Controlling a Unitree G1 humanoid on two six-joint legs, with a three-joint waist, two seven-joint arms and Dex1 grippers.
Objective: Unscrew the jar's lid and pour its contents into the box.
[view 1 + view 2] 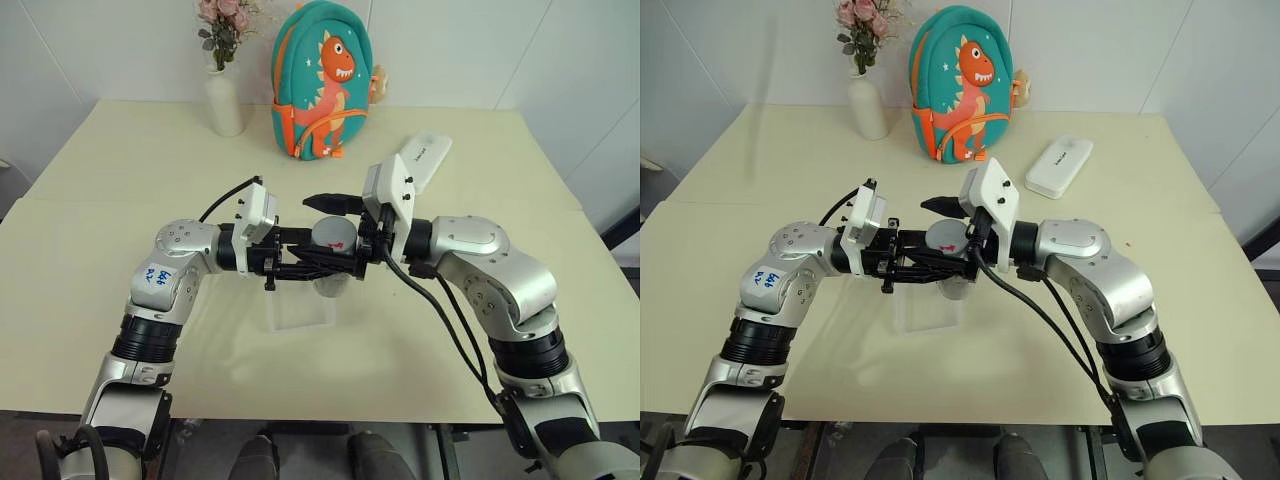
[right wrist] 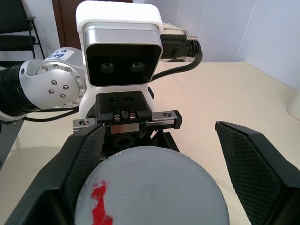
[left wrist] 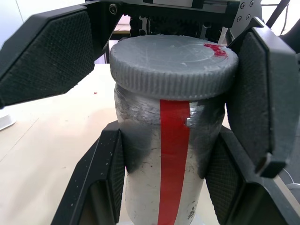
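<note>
My left gripper (image 1: 318, 262) is shut on the body of the jar (image 3: 173, 164), a clear jar with a red stripe, and holds it upright above the table. The grey lid (image 3: 173, 58) with a red mark sits on top of the jar. My right gripper (image 1: 335, 228) reaches in from the opposite side and stands open around the lid (image 2: 154, 187). One of its fingers (image 2: 84, 164) is close beside the lid and the other stands well apart. The clear box (image 1: 300, 312) lies on the table just under the jar. The contents are hidden.
At the back of the table stand a teal dinosaur backpack (image 1: 322, 80) and a white vase with flowers (image 1: 224, 100). A white oblong case (image 1: 425, 160) lies at the back right. The table's front edge (image 1: 300, 412) runs just below both arms.
</note>
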